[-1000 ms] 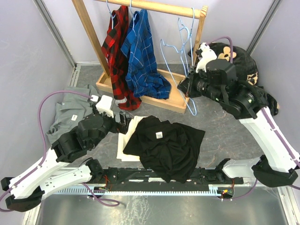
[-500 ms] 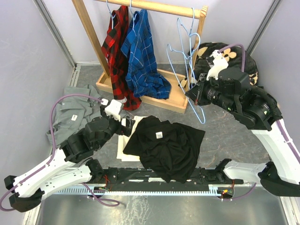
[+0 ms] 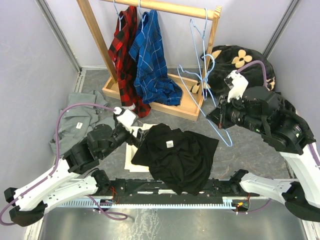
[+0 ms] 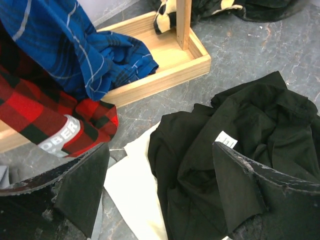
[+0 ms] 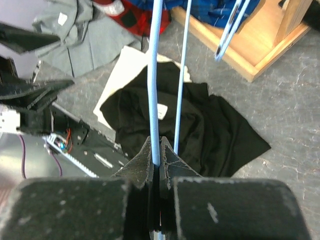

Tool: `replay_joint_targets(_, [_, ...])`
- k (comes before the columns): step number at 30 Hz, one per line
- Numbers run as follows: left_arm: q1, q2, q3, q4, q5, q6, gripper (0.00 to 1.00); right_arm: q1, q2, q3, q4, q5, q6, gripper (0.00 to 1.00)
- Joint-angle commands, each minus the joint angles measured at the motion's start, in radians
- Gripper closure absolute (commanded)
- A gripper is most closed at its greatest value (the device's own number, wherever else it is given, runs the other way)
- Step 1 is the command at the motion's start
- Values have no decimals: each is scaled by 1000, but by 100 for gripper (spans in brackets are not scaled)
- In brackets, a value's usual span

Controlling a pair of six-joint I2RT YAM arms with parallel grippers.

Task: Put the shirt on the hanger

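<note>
The shirt [image 3: 175,160], soft, crumpled black fabric with a small white collar label, lay heaped on the mottled grey table [image 3: 240,135] between the arm bases, partly over a flat cream cloth [image 4: 130,195]. The left gripper [image 4: 160,150] hovered by its left edge, jaws wide apart, holding nothing. The hanger [image 5: 154,75], a thin light-blue wire triangle, hung above the shirt, pinched in the right gripper [image 5: 159,150].

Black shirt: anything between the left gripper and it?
Nothing visible. The left gripper, jaws open, sits at the black shirt's left edge with a clear path; the white cloth lies under the shirt, not over it.
</note>
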Motion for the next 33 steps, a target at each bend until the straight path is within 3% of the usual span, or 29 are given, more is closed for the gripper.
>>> replay_joint_targets(1, [4, 12, 78, 36, 91, 135, 12, 2, -59, -48, -53, -145, -75, 100])
replay_joint_targets(6, [3, 44, 118, 1, 100, 99, 9, 2, -143, -148, -89, -222, -66, 99])
replay_joint_targets(11, [3, 139, 207, -164, 115, 5, 6, 2, -225, -232, -140, -167, -20, 100])
replay_joint_targets(18, [3, 155, 175, -204, 280, -98, 8, 1, -248, -247, -225, -198, -19, 100])
replay_joint_targets(28, [3, 56, 163, -92, 246, 117, 7, 2, -202, -221, -319, -384, -99, 100])
replay_joint_targets(33, [3, 15, 144, -9, 362, 191, 7, 1, -197, -223, -275, -544, -137, 100])
